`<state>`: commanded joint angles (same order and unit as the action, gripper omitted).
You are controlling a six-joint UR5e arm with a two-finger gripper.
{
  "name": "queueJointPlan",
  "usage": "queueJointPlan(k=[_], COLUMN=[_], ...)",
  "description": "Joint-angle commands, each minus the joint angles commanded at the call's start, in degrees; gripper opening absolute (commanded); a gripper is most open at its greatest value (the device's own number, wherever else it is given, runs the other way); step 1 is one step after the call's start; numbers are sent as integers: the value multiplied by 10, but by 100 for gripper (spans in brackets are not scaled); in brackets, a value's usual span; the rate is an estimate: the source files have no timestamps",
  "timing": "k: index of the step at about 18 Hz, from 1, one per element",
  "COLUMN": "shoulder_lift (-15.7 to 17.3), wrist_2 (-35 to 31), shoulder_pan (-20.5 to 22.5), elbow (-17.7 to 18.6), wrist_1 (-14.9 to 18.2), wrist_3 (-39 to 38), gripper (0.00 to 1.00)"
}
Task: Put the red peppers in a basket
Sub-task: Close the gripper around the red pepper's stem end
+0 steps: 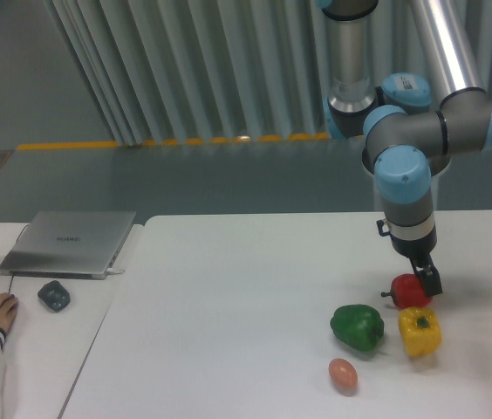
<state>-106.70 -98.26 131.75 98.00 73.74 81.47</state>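
My gripper [424, 278] sits over the red pepper [409, 292], its closure unclear; the yellow pepper [420, 331] touching in front could get knocked aside.

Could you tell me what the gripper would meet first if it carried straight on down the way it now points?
Most likely the red pepper. The gripper points down and sits right at the pepper's top, so it looks next in line. Depth is unclear from this single view, and the jaws' state cannot be made out.
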Motion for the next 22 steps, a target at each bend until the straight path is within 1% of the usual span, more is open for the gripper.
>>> queueJointPlan(k=[4,5,11,15,18,19,22], shoulder_lift=[-6,-8,-13,-19,-25,-25,-25], wrist_2=[-1,-1,0,-1,-2,-9,-24], shoulder_pan=[-1,-7,-8,-17,-17,-17,-25], elbow=[7,6,4,-1,-2,-3,-4], wrist_1=[-1,-2,-5,-6,-7,-7,-7], wrist_3=[-1,-2,-4,-39,-40,-40,-40], gripper=[100,100,100,100,100,96,80])
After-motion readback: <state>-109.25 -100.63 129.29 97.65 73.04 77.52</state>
